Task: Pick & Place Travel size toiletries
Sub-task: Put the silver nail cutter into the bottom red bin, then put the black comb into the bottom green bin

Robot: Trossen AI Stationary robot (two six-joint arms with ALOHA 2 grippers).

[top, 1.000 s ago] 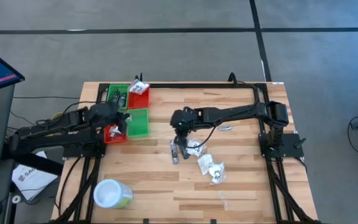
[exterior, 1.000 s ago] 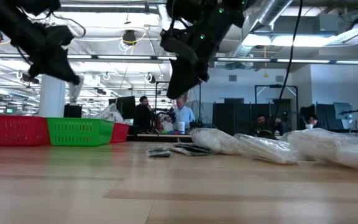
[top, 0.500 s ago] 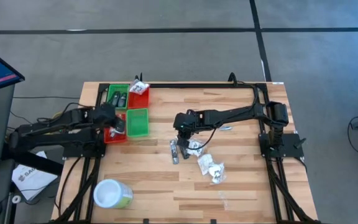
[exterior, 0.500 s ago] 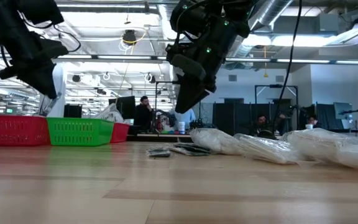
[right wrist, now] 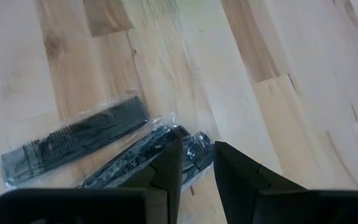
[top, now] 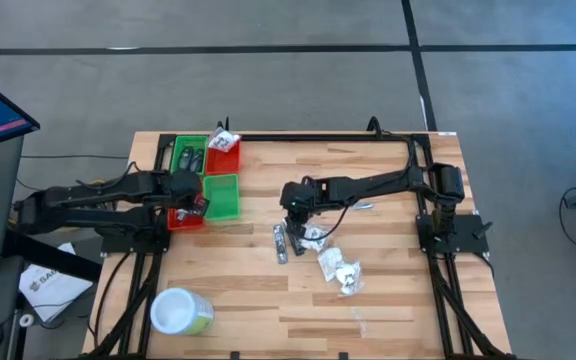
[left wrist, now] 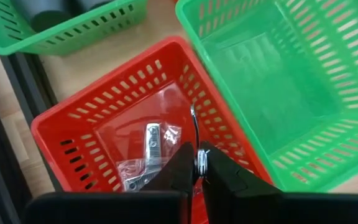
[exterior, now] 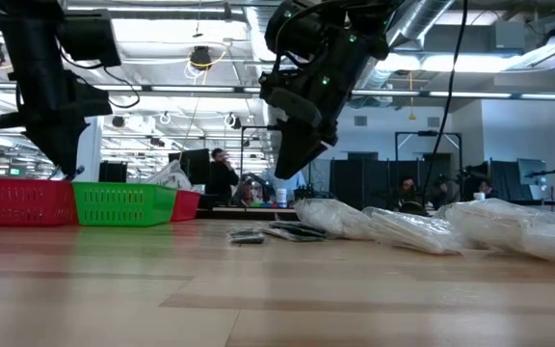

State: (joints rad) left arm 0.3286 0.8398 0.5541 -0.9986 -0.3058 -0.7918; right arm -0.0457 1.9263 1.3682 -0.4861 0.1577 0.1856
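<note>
2 pincers: left pincer [left wrist: 197, 163], pressed together, hangs above a red bin [left wrist: 73, 118] holding a wrapped packet [left wrist: 145, 158]; right pincer [right wrist: 196, 163], slightly spread, hovers above wrapped combs [right wrist: 73, 140] on the bench [right wrist: 291, 93].

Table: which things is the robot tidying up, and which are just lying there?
Job things: wrapped combs; white packets; dark bottles in the green bin; clear packet in the red bin.
Just lying about: white-lidded green tub; paper on the floor.
</note>
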